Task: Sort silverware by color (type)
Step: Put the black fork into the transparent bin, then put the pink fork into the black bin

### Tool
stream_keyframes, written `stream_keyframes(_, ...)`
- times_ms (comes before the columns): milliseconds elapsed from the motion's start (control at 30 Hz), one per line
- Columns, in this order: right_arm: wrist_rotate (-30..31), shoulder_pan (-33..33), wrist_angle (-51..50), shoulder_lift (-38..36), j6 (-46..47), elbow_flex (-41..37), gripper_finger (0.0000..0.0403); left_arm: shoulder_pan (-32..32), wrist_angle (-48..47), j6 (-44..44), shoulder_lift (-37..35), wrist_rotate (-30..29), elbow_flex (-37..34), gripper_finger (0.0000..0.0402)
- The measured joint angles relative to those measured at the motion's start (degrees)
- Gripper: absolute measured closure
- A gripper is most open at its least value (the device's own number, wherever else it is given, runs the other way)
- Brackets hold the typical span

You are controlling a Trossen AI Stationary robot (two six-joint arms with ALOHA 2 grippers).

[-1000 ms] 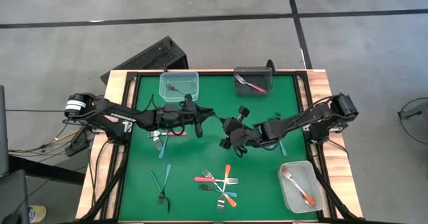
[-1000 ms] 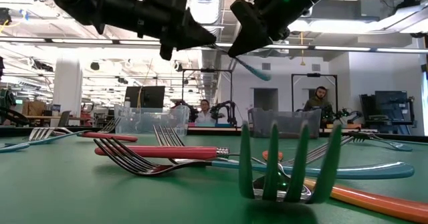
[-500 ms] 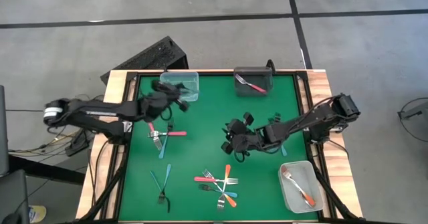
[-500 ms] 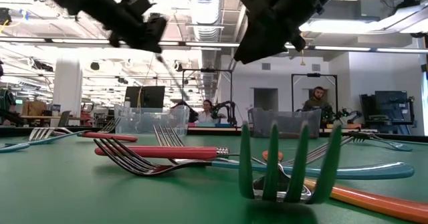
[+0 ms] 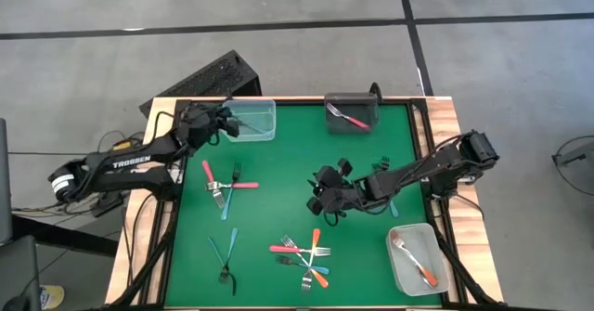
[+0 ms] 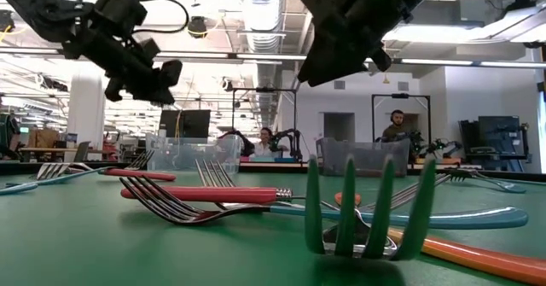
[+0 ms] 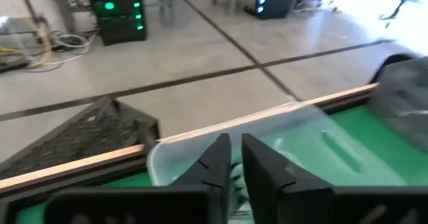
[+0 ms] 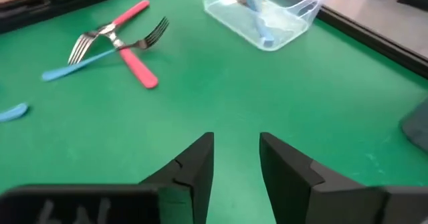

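Your left gripper (image 5: 225,123), fingers nearly together on a blue-handled fork, hovers at the clear tub (image 5: 263,118); descending could tip it. Your right gripper (image 8: 235,158) waits spread.

Clear tub (image 5: 251,118); dark tub (image 5: 351,113); clear tub (image 5: 416,258)

Green table top (image 5: 278,162), wood-edged. Clear tub (image 5: 252,118) at 11 o'clock, dark tub (image 5: 351,114) at 1, clear tub (image 5: 416,257) at 5. Loose forks: crossed trio (image 5: 223,187) at 9, pair (image 5: 224,257) at 7, cluster (image 5: 303,257) at 6.
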Motion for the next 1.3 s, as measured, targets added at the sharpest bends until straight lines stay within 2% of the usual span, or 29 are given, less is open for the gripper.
stream_keyframes(133, 0.0, -0.5, 0.14, 0.0, 0.48, 0.0, 0.0237, 2.44, 1.72, 0.21, 2.85, 1.99, -0.02, 0.0313)
stream_keyframes(267, -1.35, -0.52, 0.38, 0.0, 0.55, 0.0, 0.0221, 5.08, 1.34, -0.15, 4.07, 5.74, -0.01, 0.0242)
stream_keyframes(367, -2.64, -0.52, 0.24, 0.0, -0.6, 0.0, 0.0219, 5.89, -0.08, -1.01, 3.73, 9.95, -0.02, 0.0207)
stream_keyframes(467, -5.89, -0.54, 0.19, 0.0, -1.54, 0.0, 0.0224, 5.15, -0.58, -1.2, 1.82, 17.09, -0.02, 0.0195)
stream_keyframes(567, -10.15, -0.53, -0.32, 0.0, 0.24, -0.1, 0.0238, 1.86, -0.8, -1.22, -0.47, 24.06, -0.02, 0.0197)
stream_keyframes(700, -14.67, 0.58, -1.59, 0.35, 6.72, -0.5, 0.0264, -9.1, 1.99, 1.14, -3.05, 29.78, -1.13, 0.0211)
stream_keyframes(800, -14.69, 2.46, -4.4, 0.37, 8.97, -0.5, 0.0285, -20.61, 7.77, 1.57, -3.3, 26.98, -3.46, 0.0224)
stream_keyframes(867, -13.33, 3.41, -8.89, 0.06, 12.35, -0.46, 0.0297, -27.62, 11.83, 1.91, -3.32, 21.9, -5.03, 0.0231)
stream_keyframes(1000, -10.42, 4.44, -22.47, -2.38, 20.42, -0.48, 0.0308, -37.49, 12.1, 1.96, -3.31, 11.82, -5.7, 0.0238)
stream_keyframes(1133, -12.46, 4.18, -31.62, -2.85, 24.26, -0.5, 0.031, -41.97, 11.76, 1.99, -3.33, 4.92, -5.7, 0.0239)
stream_keyframes(1300, -13.5, 4.18, -32.8, -2.31, 21.41, -0.5, 0.031, -42.74, 11.76, 1.38, -3.25, 2.68, -5.7, 0.0239)
